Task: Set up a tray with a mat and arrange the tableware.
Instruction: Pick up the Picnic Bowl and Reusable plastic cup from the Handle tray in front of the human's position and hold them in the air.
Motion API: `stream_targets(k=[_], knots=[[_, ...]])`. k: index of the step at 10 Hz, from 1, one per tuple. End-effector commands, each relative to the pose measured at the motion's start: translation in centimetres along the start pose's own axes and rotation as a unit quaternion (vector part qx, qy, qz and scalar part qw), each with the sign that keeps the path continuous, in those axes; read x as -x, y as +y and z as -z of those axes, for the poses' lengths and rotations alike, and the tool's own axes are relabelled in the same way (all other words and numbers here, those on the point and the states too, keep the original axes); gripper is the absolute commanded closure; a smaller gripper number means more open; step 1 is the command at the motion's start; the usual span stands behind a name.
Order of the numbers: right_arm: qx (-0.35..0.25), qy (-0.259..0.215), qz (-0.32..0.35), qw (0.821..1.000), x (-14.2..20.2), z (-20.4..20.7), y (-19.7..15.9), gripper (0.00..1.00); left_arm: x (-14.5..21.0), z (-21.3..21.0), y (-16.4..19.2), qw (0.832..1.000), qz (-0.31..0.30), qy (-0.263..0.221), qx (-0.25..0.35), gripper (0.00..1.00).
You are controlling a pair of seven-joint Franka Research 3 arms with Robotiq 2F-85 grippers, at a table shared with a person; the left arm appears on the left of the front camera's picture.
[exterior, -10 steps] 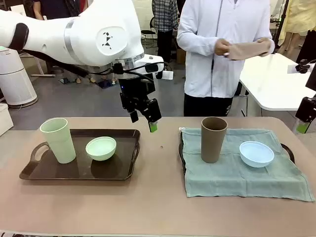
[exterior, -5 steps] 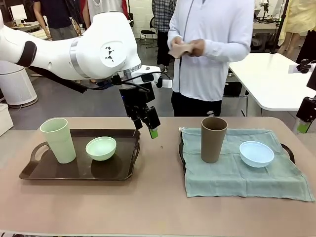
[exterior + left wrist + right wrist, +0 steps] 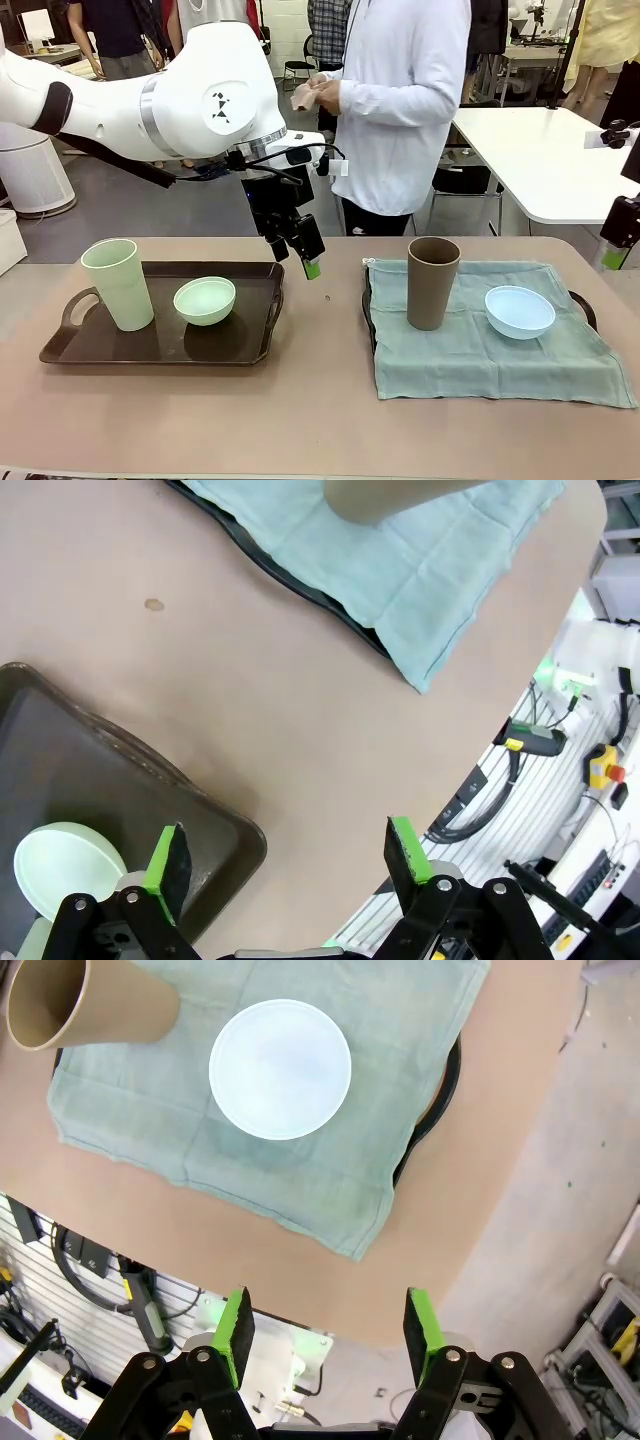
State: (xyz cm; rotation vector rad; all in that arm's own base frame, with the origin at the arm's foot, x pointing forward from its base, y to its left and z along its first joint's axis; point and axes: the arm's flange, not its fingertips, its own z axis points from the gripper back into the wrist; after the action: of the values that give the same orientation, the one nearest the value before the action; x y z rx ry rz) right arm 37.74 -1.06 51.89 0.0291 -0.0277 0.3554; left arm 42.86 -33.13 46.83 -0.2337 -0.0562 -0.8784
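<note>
On the left, a dark brown tray (image 3: 255, 335) holds a pale green cup (image 3: 118, 283) and a mint green bowl (image 3: 204, 300). My left gripper (image 3: 293, 258) hangs open and empty over that tray's right end (image 3: 100, 780), its green pads (image 3: 165, 855) wide apart. On the right, a teal mat (image 3: 470, 350) covers a second tray (image 3: 440, 1090). A brown cup (image 3: 432, 282) and a light blue bowl (image 3: 519, 311) stand on the mat. High up to the right of the blue bowl (image 3: 280, 1068), my right gripper (image 3: 329, 1332) is open with nothing in it.
A person in a white jacket stands at the far side, holding a folded beige cloth (image 3: 305, 95) in both hands. The tan tabletop (image 3: 320, 400) lies bare between the trays and along the front. A white table (image 3: 540, 160) stands behind at right.
My left arm dropped and turned slightly a second ago, then stayed still. The person has stepped to the left, carrying the beige cloth along.
</note>
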Motion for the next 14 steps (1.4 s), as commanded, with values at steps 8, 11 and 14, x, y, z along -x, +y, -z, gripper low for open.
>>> stream_targets(k=[8, 11, 14], knots=[[-0.492, -0.03, -0.096, 0.865, 0.9, -5.8, -1.2, 0.22, 20.9, -11.5, 2.3, 0.962, -0.054, -0.179, 0.198, 0.0], [-0.291, -0.018, -0.097, 0.952, 1.9, -5.2, 0.5, 0.22, 16.4, -11.2, 1.2, 0.972, -0.052, -0.158, 0.167, 0.0], [-0.407, -0.061, -0.046, 0.91, 1.1, -5.2, -0.9, 0.22, 25.3, -13.4, 6.9, 0.858, -0.096, -0.362, 0.352, 0.0]])
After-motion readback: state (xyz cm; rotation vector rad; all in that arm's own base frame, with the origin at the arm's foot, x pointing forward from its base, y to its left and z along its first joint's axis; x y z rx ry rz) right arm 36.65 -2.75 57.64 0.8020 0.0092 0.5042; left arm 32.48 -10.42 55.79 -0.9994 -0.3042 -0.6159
